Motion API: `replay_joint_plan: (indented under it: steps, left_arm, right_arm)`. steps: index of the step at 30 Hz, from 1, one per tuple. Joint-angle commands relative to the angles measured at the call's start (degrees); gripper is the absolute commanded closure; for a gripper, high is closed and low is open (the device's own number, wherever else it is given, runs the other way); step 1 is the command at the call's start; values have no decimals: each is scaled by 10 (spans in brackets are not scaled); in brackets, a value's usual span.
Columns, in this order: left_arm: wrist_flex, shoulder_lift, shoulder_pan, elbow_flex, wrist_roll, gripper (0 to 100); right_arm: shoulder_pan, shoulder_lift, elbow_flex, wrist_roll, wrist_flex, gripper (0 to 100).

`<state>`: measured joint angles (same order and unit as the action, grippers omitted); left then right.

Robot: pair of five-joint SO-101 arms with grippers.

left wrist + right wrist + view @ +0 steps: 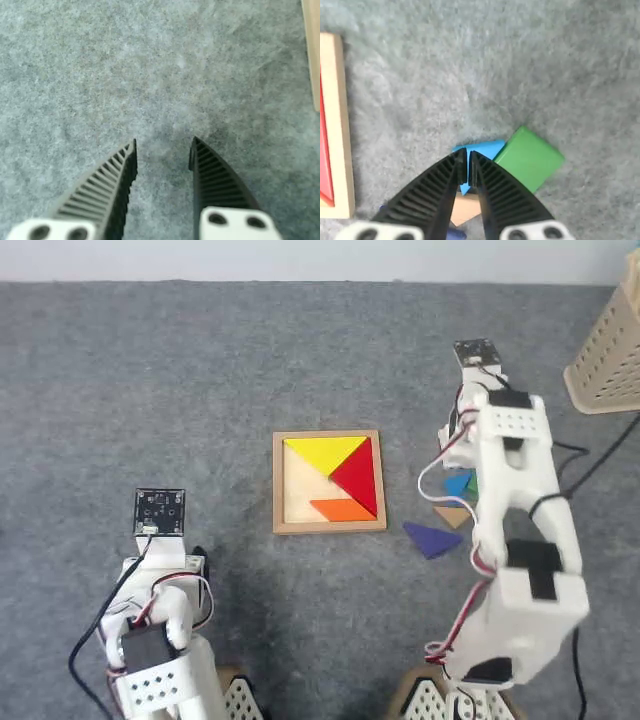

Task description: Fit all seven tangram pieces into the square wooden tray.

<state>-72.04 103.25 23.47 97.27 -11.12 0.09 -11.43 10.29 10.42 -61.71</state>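
- The left gripper point(164, 142) sits at the lower left of the high view, jaws moderately spread over bare grey carpet point(150, 370) and holding nothing. It is best left parked there, away from the tray.
- The square wooden tray point(330, 529) lies mid-frame. It holds the yellow triangle point(325, 452) along its top, the red triangle point(358, 480) at its right and the orange piece point(343, 509) at the bottom. The pale left part is bare, so I judge four pieces remain.
- Right of the tray, the purple triangle point(432, 538) and the tan piece point(452, 515) lie loose on the carpet.
- The right gripper point(468, 152) hovers over the blue triangle point(482, 148), which touches the green square point(529, 158). Its jaws are pinched to a thin slit, and I cannot tell whether they nip the blue edge.
- To do the step well:
  - spread the jaws first, then straddle the blue triangle across two free edges
  - keep off the green neighbour
  - lift straight up before swinging towards the tray's bare side
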Motion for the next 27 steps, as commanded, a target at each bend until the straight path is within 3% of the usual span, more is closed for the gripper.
replay_joint_plan:
  steps: [1, 9, 16, 21, 27]
  left_arm:
    - [-2, 4, 3, -7, -4, 832]
    - [-2, 4, 3, -7, -4, 832]
    - [-2, 4, 3, -7, -4, 832]
    - [-2, 4, 3, -7, -4, 832]
    - [-2, 4, 3, -7, -4, 832]
  right_arm:
    - [-4, 87, 40, -2, 30, 992]
    - [-5, 97, 70, -2, 18, 983]
    - [-37, 48, 66, -4, 1, 835]
    - [-36, 26, 43, 6, -35, 865]
    - [-38, 78, 42, 233, -125, 864]
